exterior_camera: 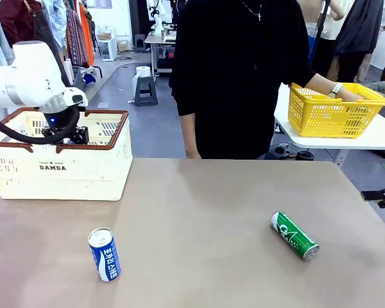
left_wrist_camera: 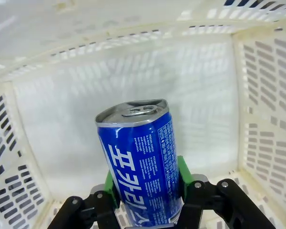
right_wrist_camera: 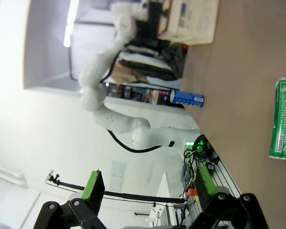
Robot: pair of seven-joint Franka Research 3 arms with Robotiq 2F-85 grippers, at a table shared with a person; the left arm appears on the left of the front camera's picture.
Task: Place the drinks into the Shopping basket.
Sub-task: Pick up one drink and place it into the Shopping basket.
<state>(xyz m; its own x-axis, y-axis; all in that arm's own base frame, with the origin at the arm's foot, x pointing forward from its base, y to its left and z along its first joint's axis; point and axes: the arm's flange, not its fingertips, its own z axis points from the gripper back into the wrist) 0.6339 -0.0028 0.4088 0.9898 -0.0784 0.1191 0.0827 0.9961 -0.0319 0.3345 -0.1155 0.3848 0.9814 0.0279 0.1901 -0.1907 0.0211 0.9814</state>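
A matte tan table (exterior_camera: 199, 192) takes up the foreground, with grey floor and clothes racks beyond it. A person in a black top (exterior_camera: 237, 70) stands at the far edge, one hand (exterior_camera: 346, 95) on a yellow basket (exterior_camera: 333, 112) that sits on a white side table (exterior_camera: 378, 136).

The cream Shopping basket (exterior_camera: 83, 179) stands at the table's far left, and the left arm (exterior_camera: 25, 80) reaches down into it. In the left wrist view the left gripper (left_wrist_camera: 147, 186) has its green pads (left_wrist_camera: 111, 187) clamped on either side of the held blue can (left_wrist_camera: 143, 162), inside the slotted walls. This can's long axis runs along the fingers, leaning a little, with its silver top pointing away from the wrist toward the basket's pale inner face.

The standing blue can (exterior_camera: 104, 255) is upright near the table's front left, silver top up, well apart from the basket. The green can (exterior_camera: 294, 235) lies on its side at the right of the table. Its long axis runs diagonally, one end toward the far left and the other toward the near right.

The right gripper (right_wrist_camera: 149, 186) is off the table's right edge, its fingers wide apart with nothing between them
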